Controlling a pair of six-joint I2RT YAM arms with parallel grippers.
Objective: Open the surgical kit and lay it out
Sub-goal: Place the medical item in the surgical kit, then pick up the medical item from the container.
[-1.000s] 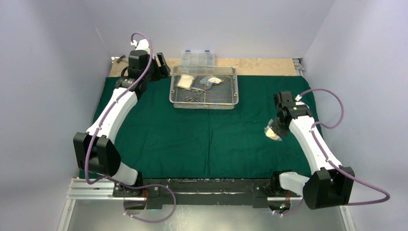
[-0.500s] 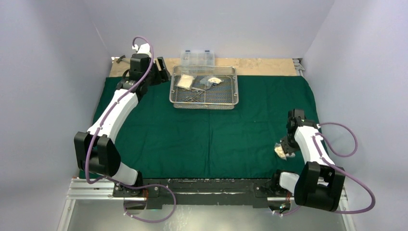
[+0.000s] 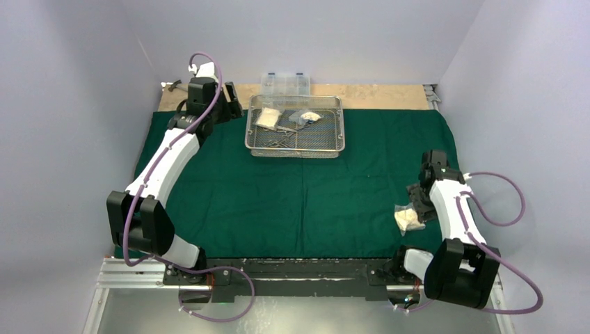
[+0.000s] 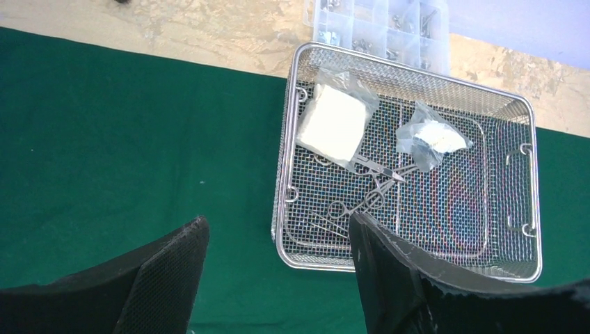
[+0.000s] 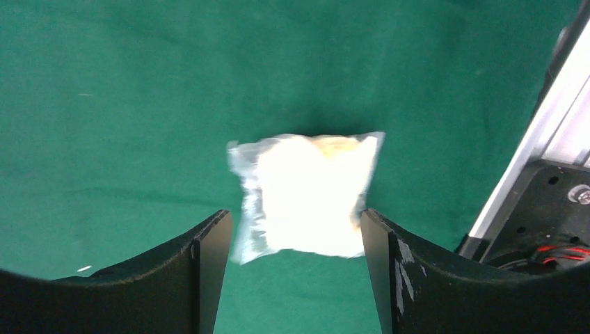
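Two gauze packets [image 4: 332,125] in tray [image 4: 501,174] — third packet [image 5: 306,195] on cloth [image 5: 139,104].

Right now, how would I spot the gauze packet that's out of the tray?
Find the green cloth covering the table, then its near right corner beside the right arm. The gauze packet lies there alone; the other two packets sit in the wire tray.

A dark green cloth [image 3: 292,202] fills mid-frame; at upper centre a wire-mesh tray [image 3: 295,154] sits on it holding two gauze packets [image 3: 268,117] and instruments [image 3: 282,141], a clear plastic box [image 3: 284,82] just above. At lower right a third gauze packet [image 3: 408,220] lies on the cloth beside the right gripper [image 3: 417,204], and the left gripper [image 3: 235,99] hangs at upper left near the tray.
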